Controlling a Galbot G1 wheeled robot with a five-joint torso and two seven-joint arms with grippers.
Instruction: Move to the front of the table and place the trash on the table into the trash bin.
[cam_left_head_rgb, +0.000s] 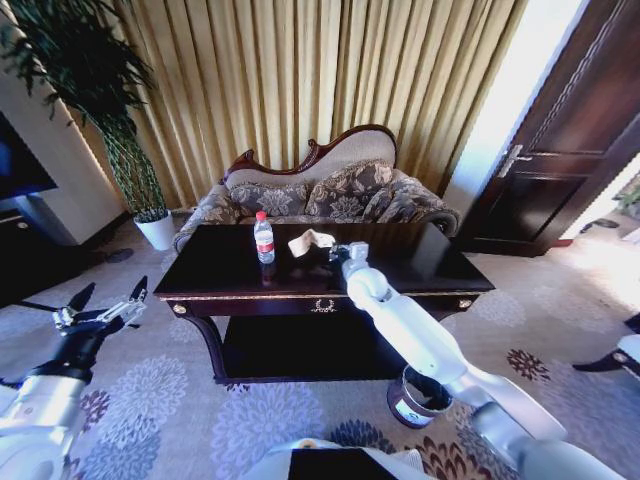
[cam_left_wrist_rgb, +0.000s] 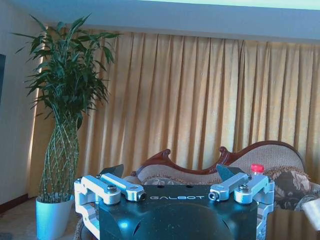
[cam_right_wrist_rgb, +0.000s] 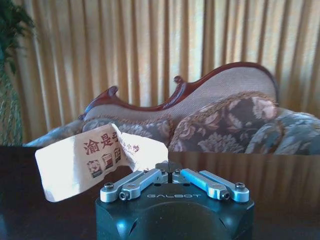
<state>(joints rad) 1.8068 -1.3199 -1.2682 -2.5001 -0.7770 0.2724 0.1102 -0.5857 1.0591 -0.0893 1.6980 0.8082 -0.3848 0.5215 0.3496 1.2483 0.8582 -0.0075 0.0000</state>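
The dark glossy table (cam_left_head_rgb: 425, 262) stands right in front of me. On it a clear bottle (cam_left_head_rgb: 264, 238) with a red cap stands upright, and its cap (cam_left_wrist_rgb: 257, 168) shows past my left gripper. Just right of the bottle a tan printed paper wad (cam_left_head_rgb: 310, 241) hangs above the table. My right gripper (cam_left_head_rgb: 342, 254) reaches over the tabletop to it. In the right wrist view that gripper (cam_right_wrist_rgb: 169, 167) is shut on the near edge of the paper wad (cam_right_wrist_rgb: 95, 157). The dark round trash bin (cam_left_head_rgb: 412, 400) sits on the carpet at the table's front right, under my right arm. My left gripper (cam_left_head_rgb: 108, 306) hangs open and empty, left of the table.
A carved sofa (cam_left_head_rgb: 330, 190) stands behind the table against tan curtains. A tall plant in a white pot (cam_left_head_rgb: 157, 230) is at the back left. A dark door (cam_left_head_rgb: 560, 150) is at the right. Patterned carpet lies open on both sides of the table.
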